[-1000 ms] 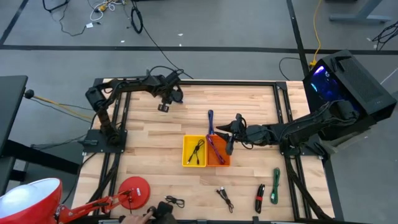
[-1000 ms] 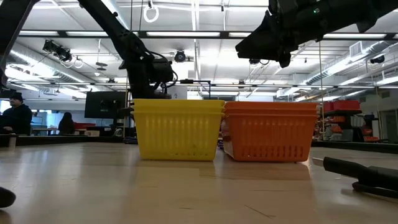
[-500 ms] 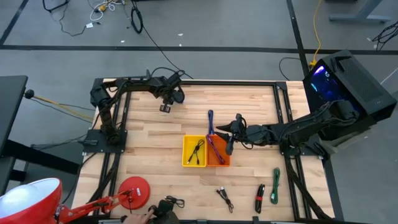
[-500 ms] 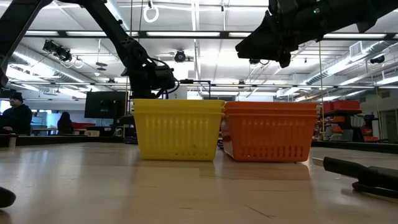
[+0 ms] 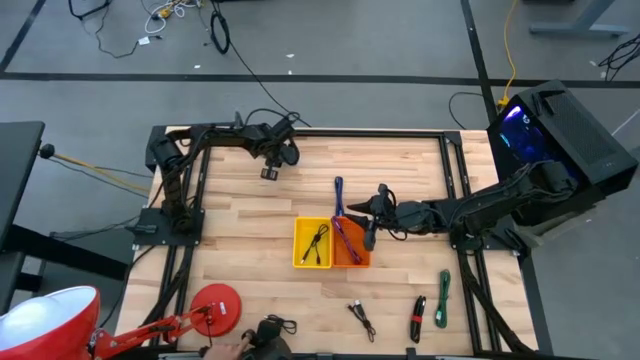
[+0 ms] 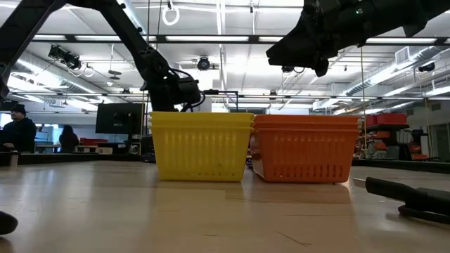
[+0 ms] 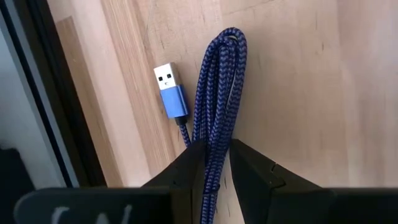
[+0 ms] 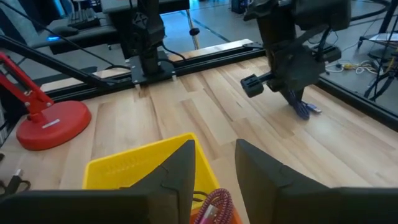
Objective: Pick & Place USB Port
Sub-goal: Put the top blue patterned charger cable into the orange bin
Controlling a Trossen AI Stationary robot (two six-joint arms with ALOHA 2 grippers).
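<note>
My left gripper is down at the far left part of the table, shut on a bundled blue braided USB cable. The cable's blue-and-silver plug sticks out beside the bundle. My right gripper hovers open above the orange basket, which holds a pink-purple cable. Beside it stands a yellow basket with a black cable inside. The right wrist view shows the left gripper with the blue cable lying on the table under it. My left gripper pinches the coiled blue cable bundle across its several strands, with the fingers coming from above and pointing down. The looped end and the plug lie on the table beyond the fingers. The low end touches the table.
A second blue cable lies just beyond the orange basket. Near the front edge are black cables, a black-red bundle, a green bundle and a red lamp base. Bare wood lies between the left gripper and the baskets.
My left gripper has moved down to the table, carrying the blue cable with it. My right gripper has stayed over the orange basket.
</note>
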